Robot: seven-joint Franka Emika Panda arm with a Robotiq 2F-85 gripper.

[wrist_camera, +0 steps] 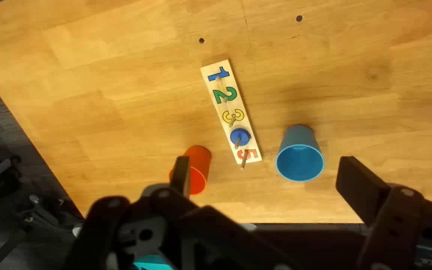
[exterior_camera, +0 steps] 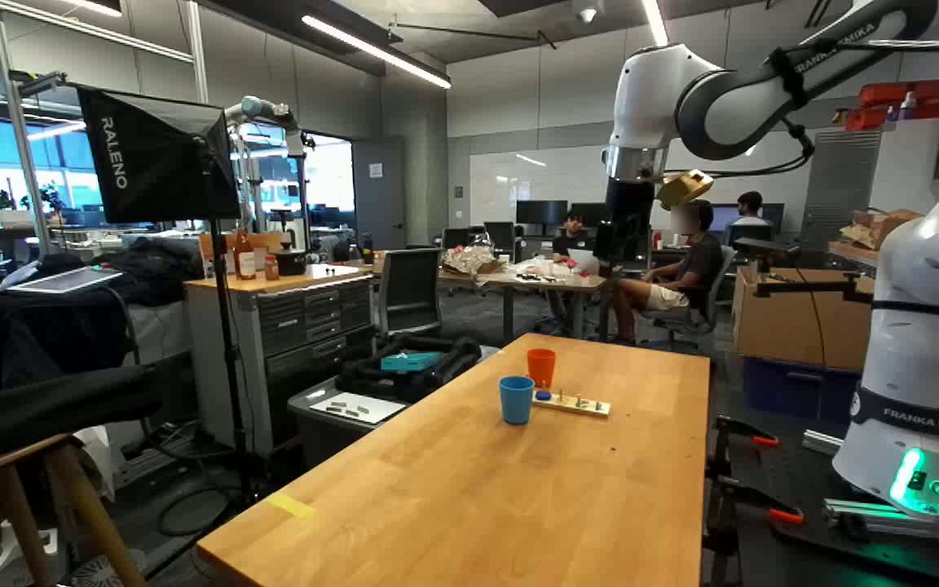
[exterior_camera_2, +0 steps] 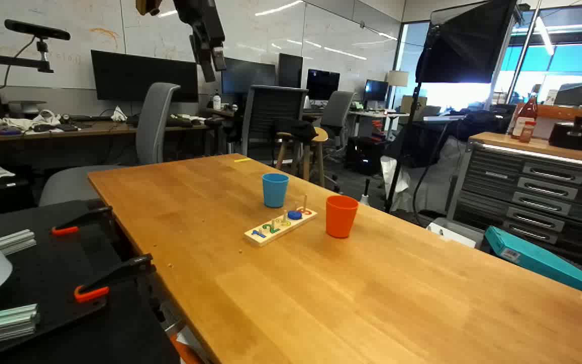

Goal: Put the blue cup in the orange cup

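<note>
The blue cup stands upright on the wooden table in both exterior views. The orange cup stands upright a short way from it, also in both exterior views. My gripper is open and empty, high above the table. In the wrist view the blue cup shows its open mouth between the spread fingers, nearer the right finger. The orange cup is partly hidden behind the left finger. In the exterior views the gripper hangs well above both cups.
A wooden number board with upright pegs and a blue disc lies between the cups. The table has its far edge just beyond the cups in the wrist view. Clamps sit at the robot's side of the table.
</note>
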